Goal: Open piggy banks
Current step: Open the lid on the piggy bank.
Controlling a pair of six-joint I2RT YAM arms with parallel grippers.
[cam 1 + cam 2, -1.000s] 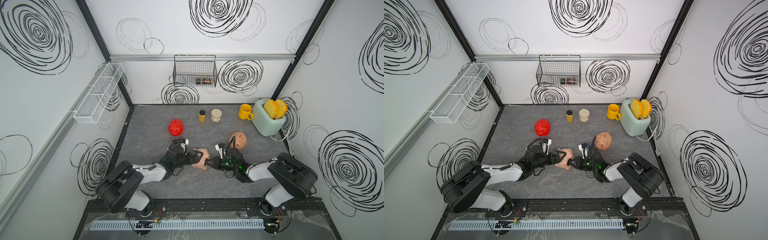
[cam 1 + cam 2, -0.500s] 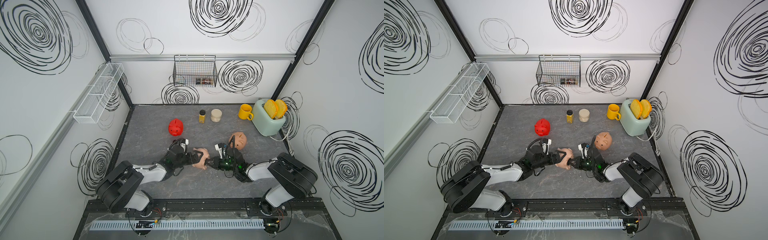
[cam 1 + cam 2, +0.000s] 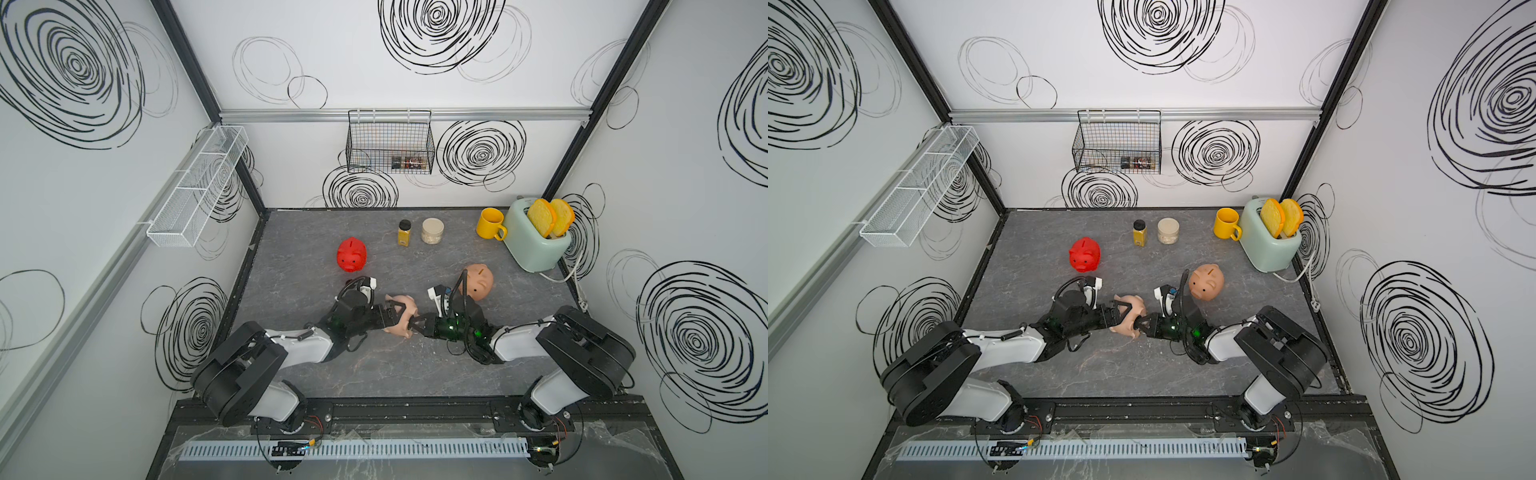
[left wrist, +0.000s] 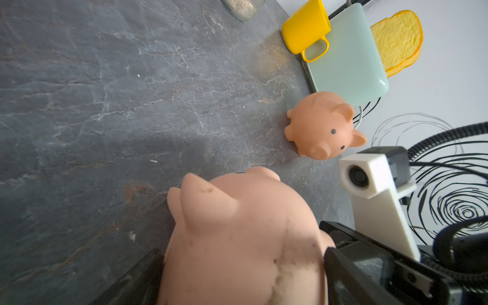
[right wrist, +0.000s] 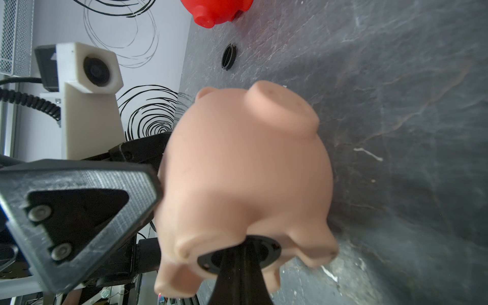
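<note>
Though mugs (image 3: 490,223) number one, piggy banks (image 3: 351,261) number three.

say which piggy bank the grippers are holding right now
The pale pink piggy bank, clamped by the left gripper, right gripper shut on its plug; the red piggy bank and peach piggy bank stand free.

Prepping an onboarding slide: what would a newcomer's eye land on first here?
Both arms meet at front centre on the pale pink piggy bank: the left gripper clamps its body, the right gripper is pinched shut on its belly plug. Next, the red piggy bank behind the left arm, and the mint toaster holding toast in the far right corner.
</note>
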